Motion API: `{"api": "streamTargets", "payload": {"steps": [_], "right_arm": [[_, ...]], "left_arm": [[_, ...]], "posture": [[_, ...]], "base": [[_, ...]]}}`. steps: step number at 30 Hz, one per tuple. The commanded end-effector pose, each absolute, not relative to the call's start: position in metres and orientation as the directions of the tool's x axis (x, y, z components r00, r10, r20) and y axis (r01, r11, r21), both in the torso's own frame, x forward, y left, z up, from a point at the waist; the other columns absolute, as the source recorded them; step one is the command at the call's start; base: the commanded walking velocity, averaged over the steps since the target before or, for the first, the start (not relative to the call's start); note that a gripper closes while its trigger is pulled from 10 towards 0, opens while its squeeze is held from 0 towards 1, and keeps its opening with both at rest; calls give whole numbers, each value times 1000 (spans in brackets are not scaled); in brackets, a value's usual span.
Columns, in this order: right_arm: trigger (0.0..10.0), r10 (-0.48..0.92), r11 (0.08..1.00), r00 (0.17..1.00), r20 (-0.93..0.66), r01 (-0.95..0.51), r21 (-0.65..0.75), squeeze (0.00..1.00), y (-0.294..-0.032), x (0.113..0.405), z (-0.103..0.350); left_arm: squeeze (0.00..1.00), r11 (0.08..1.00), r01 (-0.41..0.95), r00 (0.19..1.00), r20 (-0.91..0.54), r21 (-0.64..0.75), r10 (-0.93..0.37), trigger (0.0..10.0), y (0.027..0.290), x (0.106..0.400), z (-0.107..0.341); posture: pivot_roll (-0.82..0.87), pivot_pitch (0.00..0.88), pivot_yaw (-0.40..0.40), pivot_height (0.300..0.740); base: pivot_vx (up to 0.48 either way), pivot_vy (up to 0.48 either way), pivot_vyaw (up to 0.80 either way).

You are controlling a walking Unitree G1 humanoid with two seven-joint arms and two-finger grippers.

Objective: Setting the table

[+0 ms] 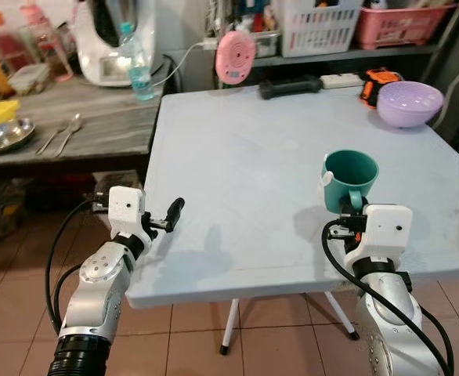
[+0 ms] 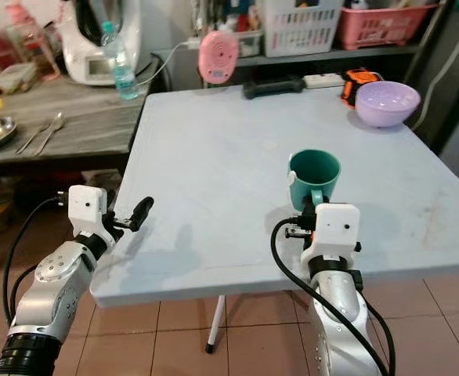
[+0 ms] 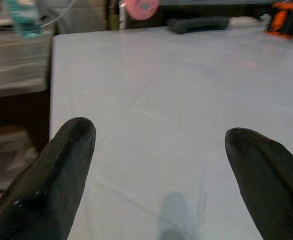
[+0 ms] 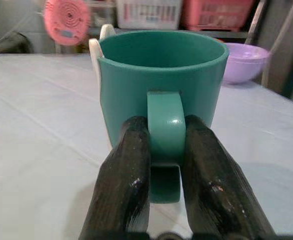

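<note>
Two fingers (image 4: 126, 170) of right hand (image 4: 165, 150) pinching teal mug (image 4: 161, 85) handle; left hand (image 3: 159, 150) wide.

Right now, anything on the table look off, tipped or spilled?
Nothing spilled or tipped. The green mug is upright above the table, its handle clamped by the right gripper. The purple bowl sits upright at the far corner. The left gripper is open.
</note>
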State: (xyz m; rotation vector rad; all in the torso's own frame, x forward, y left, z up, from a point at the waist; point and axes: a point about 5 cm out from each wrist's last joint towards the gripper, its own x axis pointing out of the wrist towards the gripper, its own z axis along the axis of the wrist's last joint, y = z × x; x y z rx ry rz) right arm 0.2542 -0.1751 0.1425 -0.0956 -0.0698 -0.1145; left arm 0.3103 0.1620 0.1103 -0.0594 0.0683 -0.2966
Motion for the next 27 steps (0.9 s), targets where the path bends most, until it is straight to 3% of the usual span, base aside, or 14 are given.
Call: {"api": "streamTargets", "payload": {"steps": [1,27], "right_arm": [[10000,-88,992,991,105,97,-78,0,-168,256,148],[10000,-67,992,992,109,78,-99,0,-164,259,147]], "left_arm": [[0,965,260,963,-66,-46,-262,10000,172,309,110],[0,967,254,965,-60,-39,-256,10000,171,310,109]], "posture": [[-116,25,81,740],[-114,20,79,740]], "base": [[0,352,0],[0,401,0]]}}
